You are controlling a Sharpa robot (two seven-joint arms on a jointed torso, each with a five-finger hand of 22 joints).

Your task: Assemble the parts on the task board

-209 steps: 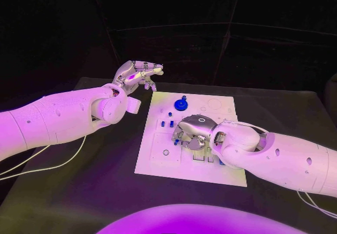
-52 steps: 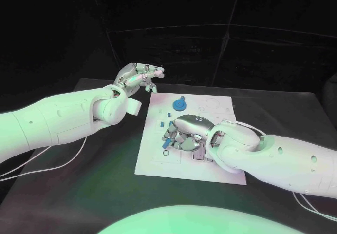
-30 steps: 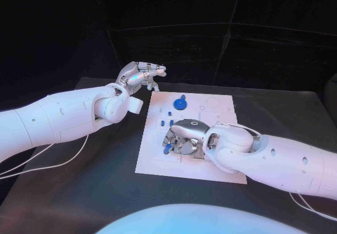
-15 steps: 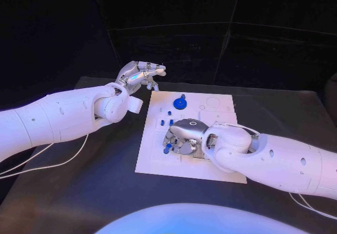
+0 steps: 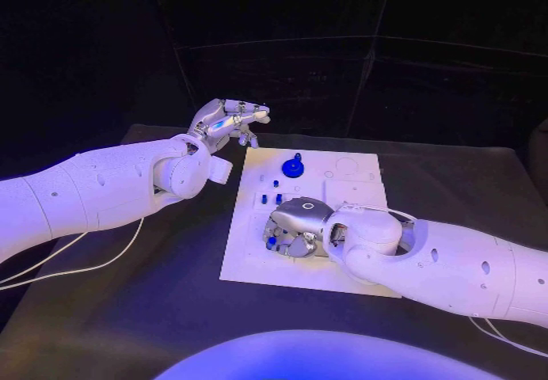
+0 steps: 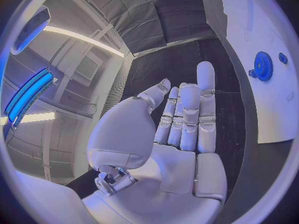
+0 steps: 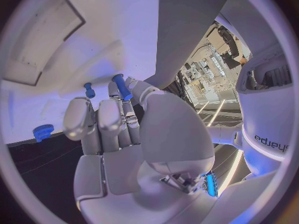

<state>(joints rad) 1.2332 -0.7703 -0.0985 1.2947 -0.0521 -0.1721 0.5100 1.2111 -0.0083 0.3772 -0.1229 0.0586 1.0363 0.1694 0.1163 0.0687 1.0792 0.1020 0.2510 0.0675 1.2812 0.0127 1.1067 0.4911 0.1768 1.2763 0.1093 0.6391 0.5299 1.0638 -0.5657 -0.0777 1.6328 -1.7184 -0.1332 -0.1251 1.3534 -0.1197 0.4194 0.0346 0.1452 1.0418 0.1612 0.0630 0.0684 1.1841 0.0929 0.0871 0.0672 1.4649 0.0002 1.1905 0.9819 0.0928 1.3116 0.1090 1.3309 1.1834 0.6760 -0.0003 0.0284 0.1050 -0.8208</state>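
A blue peg (image 7: 121,86) is pinched in the right hand (image 5: 294,229), now lowered closer over the task board (image 5: 257,257) mid-tabletop (image 5: 149,309). The left hand (image 5: 224,119), unmoved, is held empty, fingers loosely apart, beyond the board's far corner.

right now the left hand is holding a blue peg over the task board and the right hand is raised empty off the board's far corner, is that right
No, the hands are swapped. In the head view the right hand is over the task board, and the right wrist view shows it holding the blue peg. The left hand is the one raised empty off the far corner.
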